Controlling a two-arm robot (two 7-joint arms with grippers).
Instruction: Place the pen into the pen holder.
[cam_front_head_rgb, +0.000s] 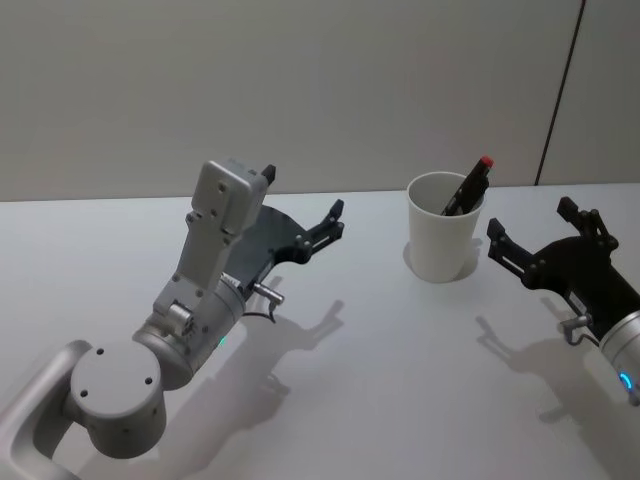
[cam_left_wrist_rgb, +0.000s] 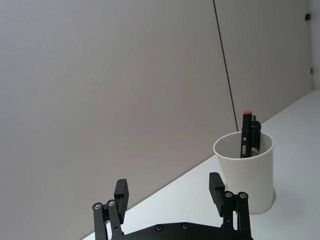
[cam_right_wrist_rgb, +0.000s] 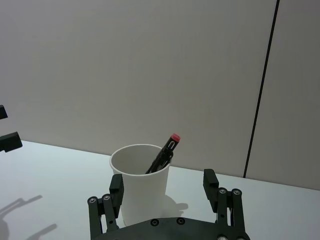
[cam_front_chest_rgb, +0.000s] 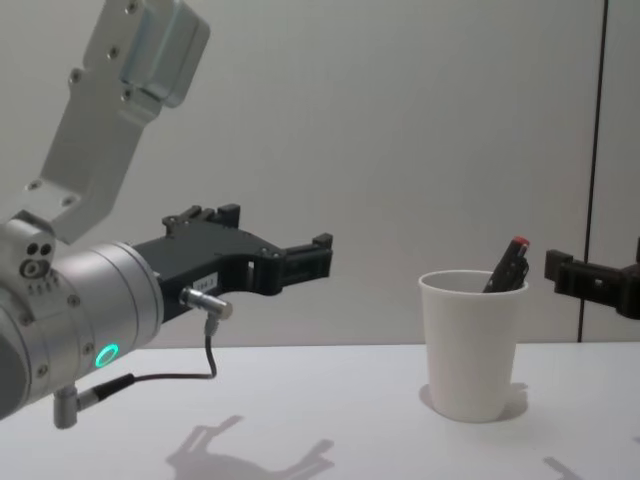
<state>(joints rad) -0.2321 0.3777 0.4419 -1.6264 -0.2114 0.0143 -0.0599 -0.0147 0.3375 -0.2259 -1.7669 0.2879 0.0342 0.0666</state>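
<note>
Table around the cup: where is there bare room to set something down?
Bare table lies between the left gripper and the cup, and all across the near side in front of both arms. It is tight on the cup's right, where the open right gripper hovers close. The pen leans inside the cup.

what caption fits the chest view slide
Pen resting in the pen holder, open left gripper hovering beside it.

Head view looks down over the counter (cam_front_head_rgb: 400, 400) from above; chest view sits low, looking across it side-on. Each wrist view peers forward past its own hand, and all four share the pen holder (cam_front_head_rgb: 443, 240), nearest in the right wrist view.
</note>
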